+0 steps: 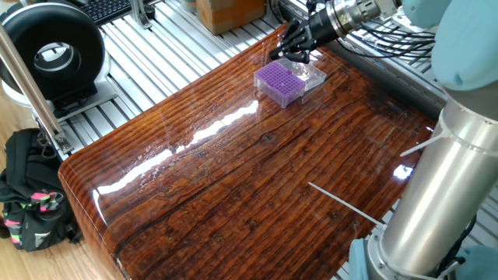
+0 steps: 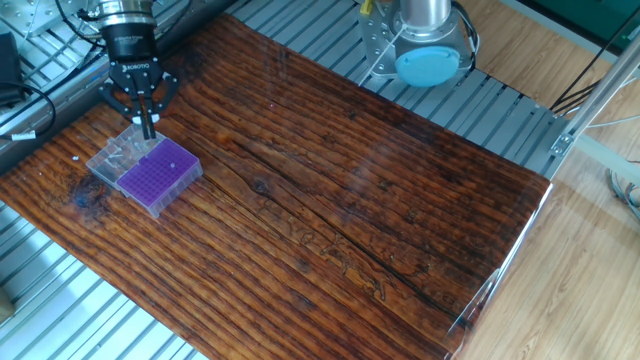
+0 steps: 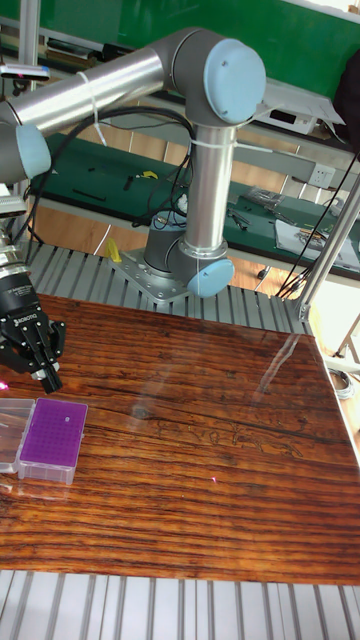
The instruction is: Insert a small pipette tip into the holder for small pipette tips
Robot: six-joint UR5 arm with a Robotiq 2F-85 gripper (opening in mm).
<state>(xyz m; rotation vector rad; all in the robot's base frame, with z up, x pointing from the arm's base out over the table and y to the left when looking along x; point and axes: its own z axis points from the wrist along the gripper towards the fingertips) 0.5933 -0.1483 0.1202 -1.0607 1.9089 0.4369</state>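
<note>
The holder for small pipette tips is a purple rack with a grid of tiny holes. It stands at the far end of the wooden table, also seen as the holder and the holder. One pale dot shows on its top. A clear plastic box adjoins it. My gripper hangs a little above that clear box, beside the rack, with its fingers together. From the other side the gripper looks the same, as does the gripper. No small pipette tip can be made out between the fingers.
The arm's base stands at the table's far side on slatted aluminium. A black round device, a cardboard box and a backpack lie beyond the table's edges. The arm's grey column fills one corner.
</note>
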